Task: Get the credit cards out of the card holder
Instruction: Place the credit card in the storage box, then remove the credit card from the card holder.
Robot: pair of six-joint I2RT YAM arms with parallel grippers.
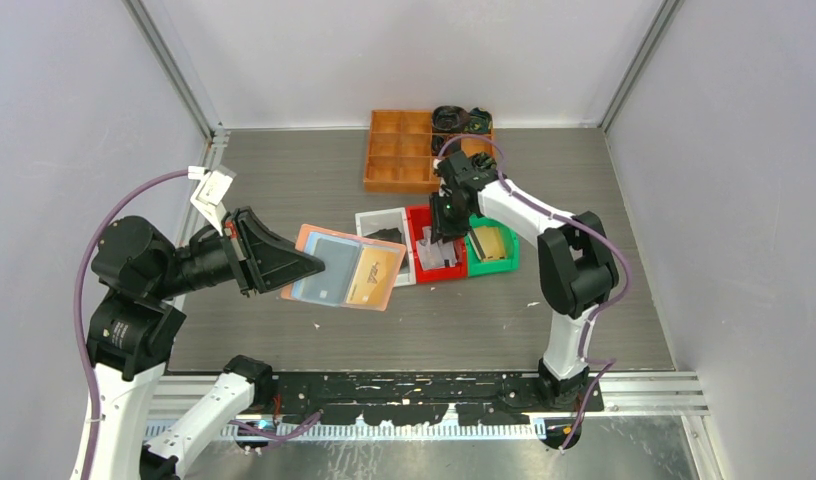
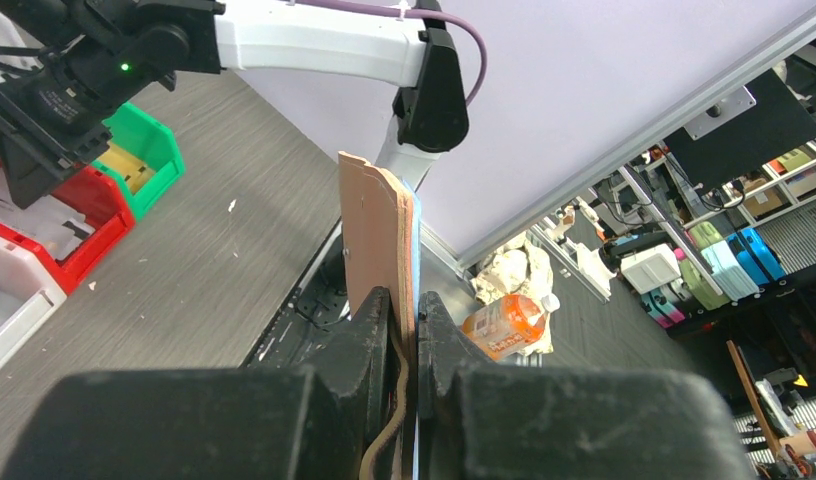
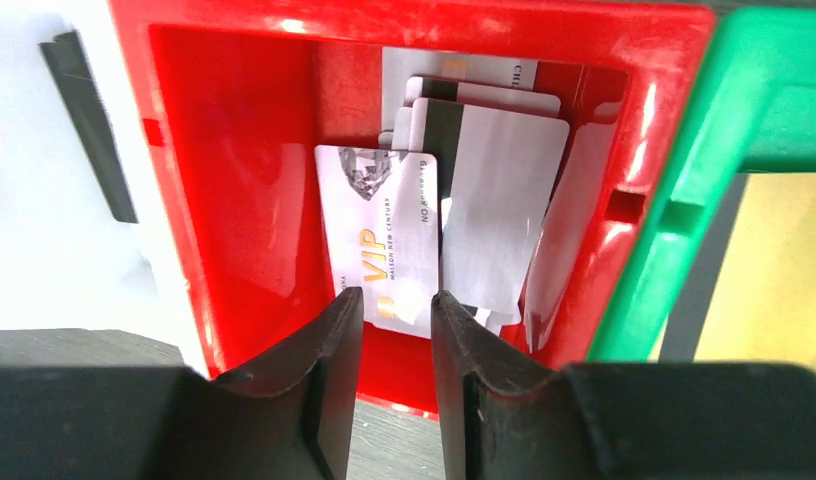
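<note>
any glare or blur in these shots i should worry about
Right wrist view: bright glare on the glossy walls of the red bin, the white bin is washed out, and print on the cards is readable. Left wrist view: the left gripper is dark and soft near the lens, while the card holder is sharp. Top external view: even light, no glare.

Three small plastic bins stand in a row on the grey table [image 1: 284,170]: a white bin [image 1: 369,220], a red bin [image 1: 442,277] against its right side, and a green bin [image 1: 492,266] next to that. Behind them, near the back wall, sits an orange compartment tray [image 1: 399,150], with dark coiled items [image 1: 460,119] at its right rear corner. Beyond the enclosure, an orange bottle [image 2: 504,325] lies among clutter.
</note>
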